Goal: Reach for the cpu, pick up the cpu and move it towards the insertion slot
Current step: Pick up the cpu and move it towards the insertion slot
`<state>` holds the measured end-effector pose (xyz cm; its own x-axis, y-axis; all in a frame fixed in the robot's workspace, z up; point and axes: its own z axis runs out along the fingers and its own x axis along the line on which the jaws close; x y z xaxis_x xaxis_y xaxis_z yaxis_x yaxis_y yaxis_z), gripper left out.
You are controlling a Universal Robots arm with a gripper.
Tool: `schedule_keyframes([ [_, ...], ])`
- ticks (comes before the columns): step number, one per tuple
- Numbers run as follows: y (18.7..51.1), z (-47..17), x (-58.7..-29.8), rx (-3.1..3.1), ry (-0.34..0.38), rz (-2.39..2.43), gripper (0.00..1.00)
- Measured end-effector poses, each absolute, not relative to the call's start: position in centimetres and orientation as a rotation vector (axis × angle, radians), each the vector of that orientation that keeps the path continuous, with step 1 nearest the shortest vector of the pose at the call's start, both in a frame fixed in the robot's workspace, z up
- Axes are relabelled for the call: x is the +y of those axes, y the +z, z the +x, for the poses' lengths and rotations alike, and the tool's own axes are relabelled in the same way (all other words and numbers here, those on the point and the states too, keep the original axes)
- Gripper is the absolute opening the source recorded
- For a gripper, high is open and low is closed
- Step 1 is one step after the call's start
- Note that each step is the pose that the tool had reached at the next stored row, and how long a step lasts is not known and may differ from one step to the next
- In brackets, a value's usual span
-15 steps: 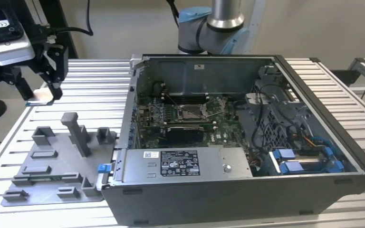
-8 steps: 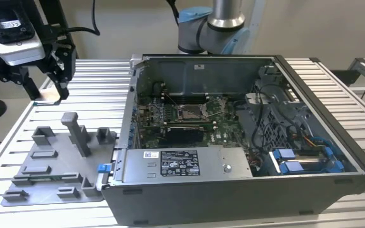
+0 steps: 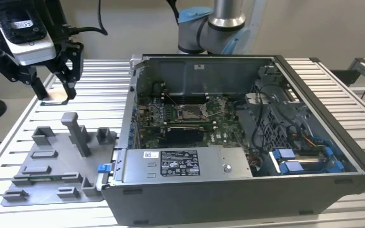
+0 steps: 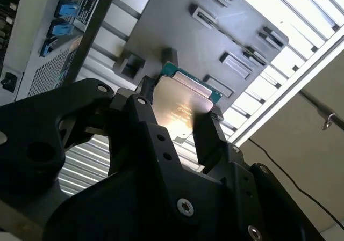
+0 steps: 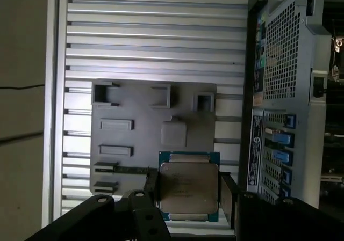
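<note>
Silvery cpu (image 5: 188, 187) held flat, pinched by its edges in gripper (image 3: 55, 97), above slatted table (image 3: 106, 71); insertion slot (image 3: 192, 112) well apart toward exterior view's right, inside open computer case (image 3: 233, 190).

CPU look: the cpu (image 5: 188, 184) is a thin, flat square chip, with a pale silvery-grey metal face on a green-edged base.
CPU state: gripped on two opposite edges by the black fingers of the gripper (image 3: 55, 97), held in the air clear of any surface.
CPU pose: its metal face is turned toward both wrist views. In the exterior view it is a pale sliver at the fingertips, nearly edge-on.
CPU place: far on the exterior view's left.
Slot look: the insertion slot (image 3: 190, 112) is a square socket with a shiny silver frame, dark centre and thin wire lever — green board around it.
Slot place: lies flat, well apart from the cpu, on the exterior view's right of it.
</note>
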<state>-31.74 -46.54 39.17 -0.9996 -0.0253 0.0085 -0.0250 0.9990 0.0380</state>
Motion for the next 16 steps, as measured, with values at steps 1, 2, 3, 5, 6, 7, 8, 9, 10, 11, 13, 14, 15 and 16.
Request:
schedule_keyframes([
  [1, 39.2, -31.6, -46.5, -3.132, -0.06, 0.039, 0.0],
  [2, 39.2, -31.4, -46.5, -3.132, -0.06, 0.039, 0.0],
  [3, 39.2, -31.3, -46.5, -3.132, -0.06, 0.039, 0.0],
  [5, 39.2, -31.0, -46.5, -3.132, -0.059, 0.039, 0.0],
  [6, 39.2, -30.9, -46.5, -3.132, -0.06, 0.039, 0.0],
  [7, 39.2, -30.7, -46.5, -3.132, -0.06, 0.039, 0.0],
  [8, 39.2, -30.6, -46.5, -3.132, -0.059, 0.039, 0.0],
  [9, 39.2, -30.4, -46.5, -3.132, -0.059, 0.039, 0.0],
  [10, 39.2, -30.3, -46.5, -3.132, -0.059, 0.039, 0.0],
  [11, 39.2, -30.1, -46.5, -3.132, -0.059, 0.039, 0.0],
  [13, 39.2, -29.8, -46.5, -3.132, -0.059, 0.039, 0.0],
  [14, 39.2, -29.7, -46.5, -3.132, -0.059, 0.04, 0.0],
  [15, 39.2, -29.5, -46.5, -3.132, -0.059, 0.039, 0.0],
  [16, 39.2, -29.3, -46.5, -3.131, -0.059, 0.039, 0.0],
])
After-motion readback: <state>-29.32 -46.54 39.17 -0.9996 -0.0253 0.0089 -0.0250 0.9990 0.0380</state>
